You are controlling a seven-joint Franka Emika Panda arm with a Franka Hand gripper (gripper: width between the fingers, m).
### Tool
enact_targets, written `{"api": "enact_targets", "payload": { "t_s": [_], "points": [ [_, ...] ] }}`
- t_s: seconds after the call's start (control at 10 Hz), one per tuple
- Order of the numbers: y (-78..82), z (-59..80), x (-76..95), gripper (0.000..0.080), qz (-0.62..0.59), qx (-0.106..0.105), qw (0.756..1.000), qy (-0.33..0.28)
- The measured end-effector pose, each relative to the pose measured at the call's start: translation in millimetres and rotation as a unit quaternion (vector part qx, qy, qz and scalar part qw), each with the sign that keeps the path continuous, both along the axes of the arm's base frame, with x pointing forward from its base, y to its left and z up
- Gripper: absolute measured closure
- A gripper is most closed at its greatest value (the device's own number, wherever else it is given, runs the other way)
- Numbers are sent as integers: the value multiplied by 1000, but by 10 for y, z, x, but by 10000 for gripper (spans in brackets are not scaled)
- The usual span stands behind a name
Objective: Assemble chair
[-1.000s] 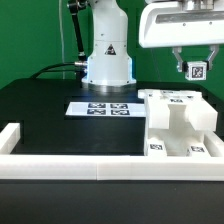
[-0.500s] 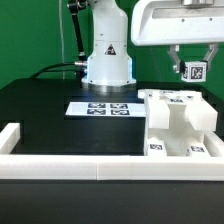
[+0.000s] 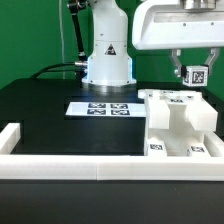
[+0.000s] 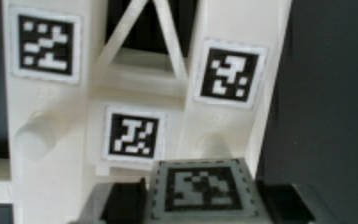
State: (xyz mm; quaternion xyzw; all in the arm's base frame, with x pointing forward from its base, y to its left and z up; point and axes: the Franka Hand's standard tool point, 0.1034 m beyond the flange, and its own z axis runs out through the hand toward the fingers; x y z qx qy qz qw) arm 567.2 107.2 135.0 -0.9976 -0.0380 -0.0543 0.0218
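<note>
You have the end effector (image 3: 192, 68) up in the air at the exterior view's right, clamped on a small tagged piece (image 3: 197, 72) of the chair. The piece hangs clear above the chair assembly (image 3: 178, 125), not touching it. In the wrist view the same piece sits between the two dark fingers (image 4: 115, 200) with its tag facing the camera, and both fingers press against its sides (the picture is a little soft, but no gap shows). Past the piece, the wrist view looks down on the assembly's white slabs, which carry three more tags.

The assembly stands on the black worktop (image 3: 40, 110) at the exterior view's right. It is a chunky white block with a raised slab on top and lower tagged parts in front, close behind the border wall (image 3: 80, 166). The marker board (image 3: 100, 107) lies flat just beside the assembly, toward the exterior view's left, in front of the arm's base (image 3: 107, 55). The border wall runs along the near edge of the worktop and turns back at the exterior view's left corner.
</note>
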Motion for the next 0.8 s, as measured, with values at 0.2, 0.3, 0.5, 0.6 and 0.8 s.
{"api": "enact_targets", "payload": {
  "t_s": [0.2,0.3,0.5,0.6,0.8],
  "points": [
    [35,-49,10,509,2,-1,1000,-1],
    [40,-58,9,509,2,-2,1000,0],
    [41,-77,2,509,2,-2,1000,2],
    [42,-80,1,509,2,-2,1000,2],
    [44,-88,6,509,3,-3,1000,2]
  ]
}}
